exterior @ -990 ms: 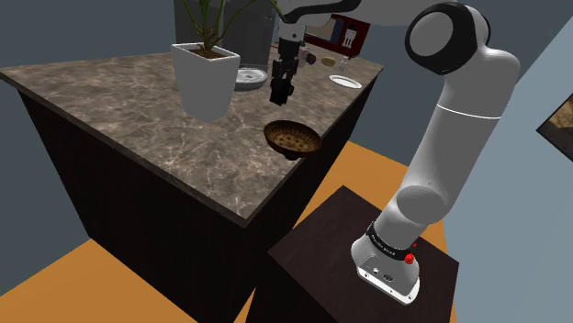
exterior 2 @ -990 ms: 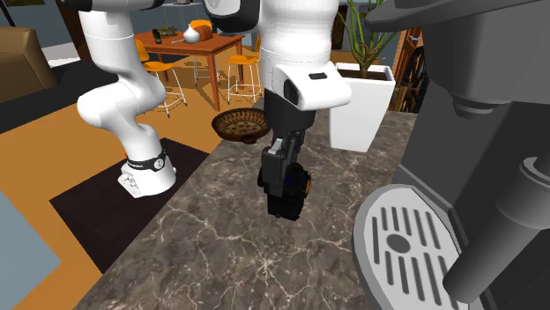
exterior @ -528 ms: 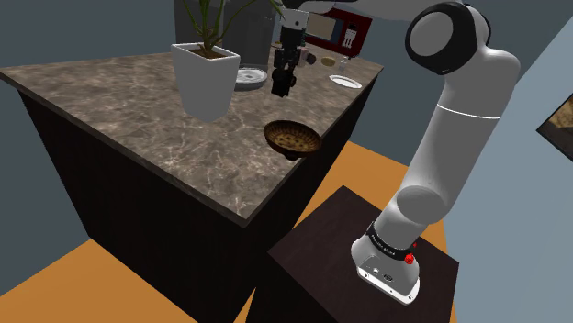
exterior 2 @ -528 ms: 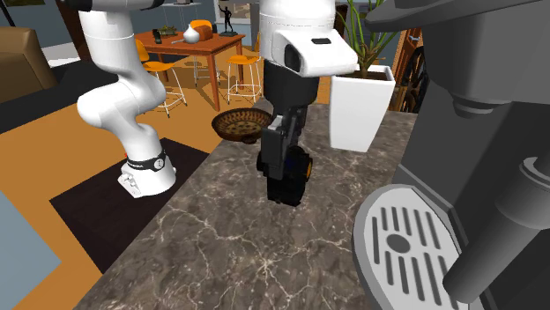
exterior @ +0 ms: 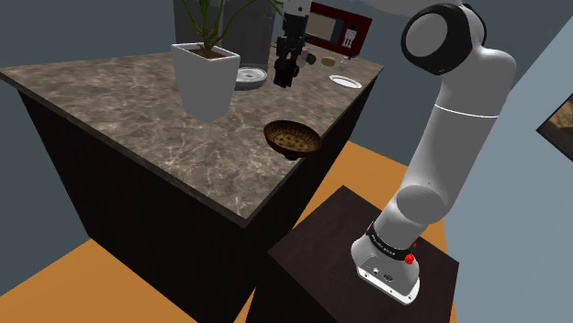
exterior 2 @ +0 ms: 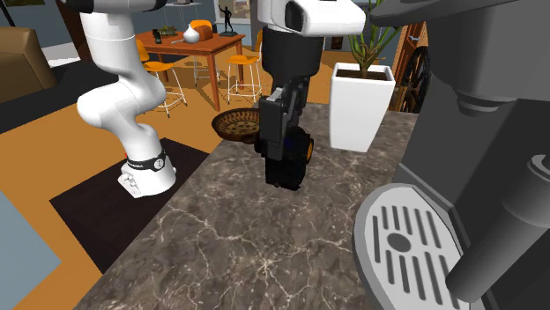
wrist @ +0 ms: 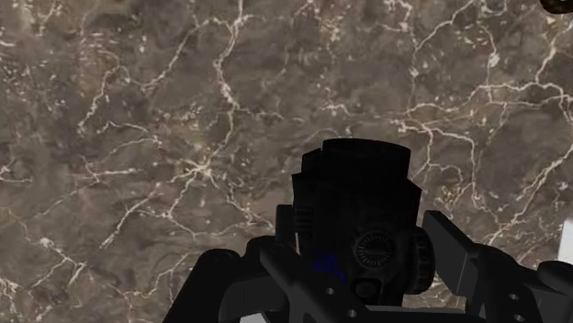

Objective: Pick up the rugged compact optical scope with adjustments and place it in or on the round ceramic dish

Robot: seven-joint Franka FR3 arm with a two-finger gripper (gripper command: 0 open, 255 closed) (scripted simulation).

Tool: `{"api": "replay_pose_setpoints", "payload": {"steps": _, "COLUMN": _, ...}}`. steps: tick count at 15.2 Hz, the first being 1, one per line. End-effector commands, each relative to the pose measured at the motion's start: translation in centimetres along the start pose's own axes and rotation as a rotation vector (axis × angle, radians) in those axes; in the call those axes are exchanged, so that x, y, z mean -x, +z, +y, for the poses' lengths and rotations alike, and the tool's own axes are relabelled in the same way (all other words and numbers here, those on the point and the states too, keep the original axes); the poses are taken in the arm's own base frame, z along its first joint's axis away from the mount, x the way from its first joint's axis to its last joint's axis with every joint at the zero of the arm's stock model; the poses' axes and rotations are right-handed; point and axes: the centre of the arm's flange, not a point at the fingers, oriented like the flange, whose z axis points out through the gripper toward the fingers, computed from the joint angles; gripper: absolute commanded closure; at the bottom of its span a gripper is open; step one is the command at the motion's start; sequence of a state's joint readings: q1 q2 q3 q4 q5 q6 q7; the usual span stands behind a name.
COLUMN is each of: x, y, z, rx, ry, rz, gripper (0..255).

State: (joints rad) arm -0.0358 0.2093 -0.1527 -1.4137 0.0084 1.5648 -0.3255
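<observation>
Fingers (wrist: 448,246) clasp one black scope (exterior 2: 286,158) — aloft | one brown dish (exterior: 293,138) on counter (exterior: 138,101)

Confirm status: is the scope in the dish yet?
Not yet. Done: the hand is shut on the black scope, which hangs clear of the marble counter. In hand: the carry. Left: move it over the brown dish near the counter's edge, lower and release.

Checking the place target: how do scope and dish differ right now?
Scope is black; dish is brown, patterned. Scope hangs upright in the shut gripper, off the counter; dish sits on it near the edge. Scope is tall, blocky; dish is low, round, open. Both are over the same counter.
</observation>
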Motion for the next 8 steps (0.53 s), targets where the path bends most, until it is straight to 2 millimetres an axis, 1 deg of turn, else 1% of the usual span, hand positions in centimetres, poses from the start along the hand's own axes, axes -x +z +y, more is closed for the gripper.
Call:
{"api": "replay_pose_setpoints", "payload": {"steps": 1, "x": 0.1, "y": -1.5, "z": -0.1, "rx": 0.003, "ry": 0.0, "rz": 0.008, "gripper": 255}}
{"api": "replay_pose_setpoints", "payload": {"steps": 6, "x": 0.2, "y": -4.0, "z": -0.1, "rx": 0.003, "ry": 0.0, "rz": 0.008, "gripper": 255}}
{"api": "replay_pose_setpoints", "payload": {"steps": 8, "x": 2.0, "y": -4.1, "z": -2.1, "rx": 0.003, "ry": 0.0, "rz": 0.008, "gripper": 255}}
